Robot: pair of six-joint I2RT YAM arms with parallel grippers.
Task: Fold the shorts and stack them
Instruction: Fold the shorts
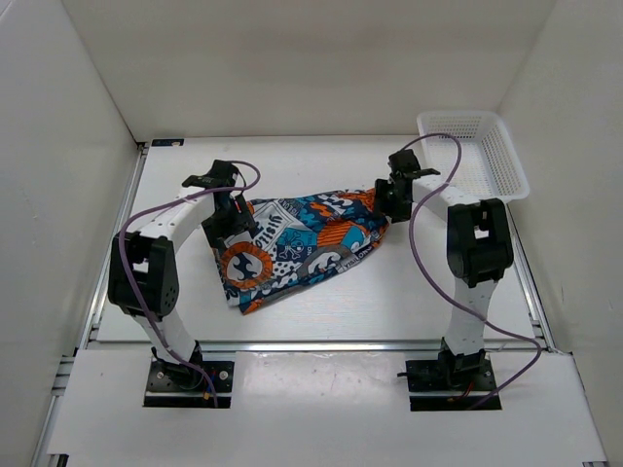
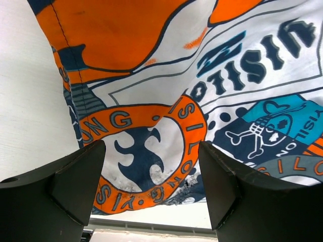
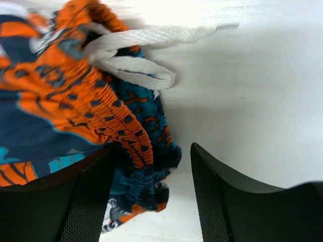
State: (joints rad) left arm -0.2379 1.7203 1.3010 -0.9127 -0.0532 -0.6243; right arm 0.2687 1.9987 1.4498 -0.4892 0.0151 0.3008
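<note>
The printed shorts (image 1: 297,243) lie flat on the white table, folded lengthwise, with the elastic waistband at the right and the leg ends at the lower left. My left gripper (image 1: 226,226) is open over the left leg end; in the left wrist view (image 2: 151,186) the orange ring print shows between its jaws. My right gripper (image 1: 386,199) is open at the waistband; in the right wrist view (image 3: 151,191) the gathered orange waistband (image 3: 113,118) and the white drawstring (image 3: 136,55) lie by its left jaw.
A white mesh plastic basket (image 1: 477,151) stands at the back right corner of the table. White walls close in the left, back and right sides. The table's front edge runs just ahead of the arm bases.
</note>
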